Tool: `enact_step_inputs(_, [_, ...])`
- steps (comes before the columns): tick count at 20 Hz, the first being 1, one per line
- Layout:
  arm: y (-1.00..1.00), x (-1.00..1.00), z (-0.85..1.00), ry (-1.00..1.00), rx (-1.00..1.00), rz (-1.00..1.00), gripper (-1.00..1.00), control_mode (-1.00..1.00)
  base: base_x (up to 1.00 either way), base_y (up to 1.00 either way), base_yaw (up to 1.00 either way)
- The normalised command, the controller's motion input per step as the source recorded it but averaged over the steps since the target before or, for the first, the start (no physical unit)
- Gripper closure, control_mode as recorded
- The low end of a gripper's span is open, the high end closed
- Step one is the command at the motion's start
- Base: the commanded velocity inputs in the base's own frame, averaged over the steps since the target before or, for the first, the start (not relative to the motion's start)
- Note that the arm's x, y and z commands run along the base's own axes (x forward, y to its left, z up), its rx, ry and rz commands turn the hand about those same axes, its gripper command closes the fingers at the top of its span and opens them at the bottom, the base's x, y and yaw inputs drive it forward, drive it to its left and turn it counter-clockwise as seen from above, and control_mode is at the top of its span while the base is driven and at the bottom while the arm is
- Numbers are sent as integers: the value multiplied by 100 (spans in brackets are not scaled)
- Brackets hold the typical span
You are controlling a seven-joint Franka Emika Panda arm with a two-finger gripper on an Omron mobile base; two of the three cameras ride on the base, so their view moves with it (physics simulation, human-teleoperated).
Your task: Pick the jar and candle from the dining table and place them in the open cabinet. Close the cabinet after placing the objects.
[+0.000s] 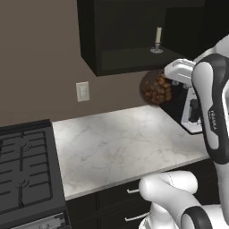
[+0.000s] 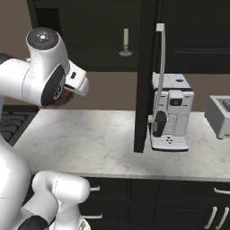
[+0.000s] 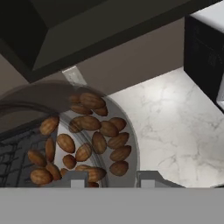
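A: Start with the biggest thing. The black cabinet hangs above the marble desk, and its door stands open, edge-on in the right base view, with the long silver handle facing the room. That door looks like the main hazard: the arm works just beside it, and a swing toward the shelf could knock the door or catch on the handle.

B: And the coffee machine?

A: It stands on the desk right under the door. If the elbow drops while reaching up, it could clip the machine.

B: Where is the jar?

A: It hangs below the cabinet's bottom edge, in the air over the desk. The fingers are closed on it; the hand view shows the glass belly full of brown nuts pressed up against them. The jar sits lower than the shelf, so a straight push forward would probably strike the cabinet's lower lip. A knock there could twist the round glass out of the grip.

B: And the candle?

A: It already stands upright on the shelf inside the cabinet. It is slim and tall, so the arriving jar could tip it if placed too near.
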Motion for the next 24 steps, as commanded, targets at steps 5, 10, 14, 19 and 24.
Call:
enact_step_inputs(5, [16,40,28,-4,0,-6,100,-100,0,0,0])
enact_step_inputs(10, [9,13,54,-1,0,-4,100,-100,0,0,0])
enact_step_inputs(14, [0,3,52,0,0,-3,100,-100,0,0,0])
enact_step_inputs(19, [0,43,8,2,-2,-6,100,-100,0,0,0])
enact_step_inputs(24, [0,52,0,4,-3,-7,100,-100,0,0,0])
